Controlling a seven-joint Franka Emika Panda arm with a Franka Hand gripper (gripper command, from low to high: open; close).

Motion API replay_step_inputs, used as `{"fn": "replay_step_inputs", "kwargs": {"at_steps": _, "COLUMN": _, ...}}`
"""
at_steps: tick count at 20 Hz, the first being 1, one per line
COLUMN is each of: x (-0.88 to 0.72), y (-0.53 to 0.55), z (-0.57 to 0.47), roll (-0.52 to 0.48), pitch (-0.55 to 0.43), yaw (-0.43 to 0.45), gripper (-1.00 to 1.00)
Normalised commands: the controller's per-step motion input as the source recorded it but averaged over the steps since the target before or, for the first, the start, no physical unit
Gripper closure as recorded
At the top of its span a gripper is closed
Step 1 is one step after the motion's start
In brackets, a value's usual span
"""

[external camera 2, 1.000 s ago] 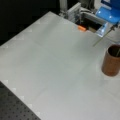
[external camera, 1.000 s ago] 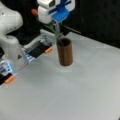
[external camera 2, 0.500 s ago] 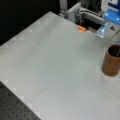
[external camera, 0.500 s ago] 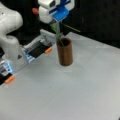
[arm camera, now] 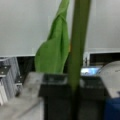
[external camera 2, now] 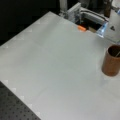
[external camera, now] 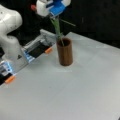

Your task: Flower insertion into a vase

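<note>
The vase (external camera: pixel 65 53) is a dark-brown cylinder standing upright on the white table (external camera: pixel 75 97); it also shows at a front view's right edge (external camera 2: pixel 111 63). Above it my gripper (external camera: pixel 53 15), white with blue parts, is shut on the flower's green stem (external camera: pixel 57 28). The stem sticks out to the right, above the vase. A thin bit of another stem (external camera 2: pixel 117 53) shows inside the rim. In the wrist view the stem (arm camera: pixel 78 45) and a green leaf (arm camera: pixel 53 50) rise from between my dark fingers (arm camera: pixel 56 85). The bloom shows at the gripper's left in a front view.
The arm's white base (external camera: pixel 10 37) stands at a front view's left. Beside it runs a metal rail with orange tabs (external camera: pixel 48 50) (external camera 2: pixel 81 28). A dark perforated board (external camera 2: pixel 15 107) borders the table at a front view's bottom left.
The gripper with the flower has shifted slightly and still shows at the top of a front view. The stem's lower end stays outside the vase, which has not moved.
</note>
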Motion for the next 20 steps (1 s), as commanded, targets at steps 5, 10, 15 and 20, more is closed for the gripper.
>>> {"fn": "replay_step_inputs", "kwargs": {"at_steps": 5, "x": -0.42, "y": -0.18, "z": -0.17, "roll": 0.188, "pitch": -0.162, "yaw": -0.059, "gripper": 1.00}}
{"fn": "replay_step_inputs", "kwargs": {"at_steps": 10, "x": -0.30, "y": -0.19, "z": -0.13, "roll": 0.225, "pitch": -0.115, "yaw": -0.008, "gripper": 1.00}}
{"fn": "replay_step_inputs", "kwargs": {"at_steps": 15, "x": -0.16, "y": -0.08, "z": -0.04, "roll": 0.246, "pitch": 0.031, "yaw": 0.029, "gripper": 1.00}}
{"fn": "replay_step_inputs", "kwargs": {"at_steps": 20, "x": 0.01, "y": -0.01, "z": 0.03, "roll": 0.270, "pitch": 0.191, "yaw": 0.064, "gripper": 1.00}}
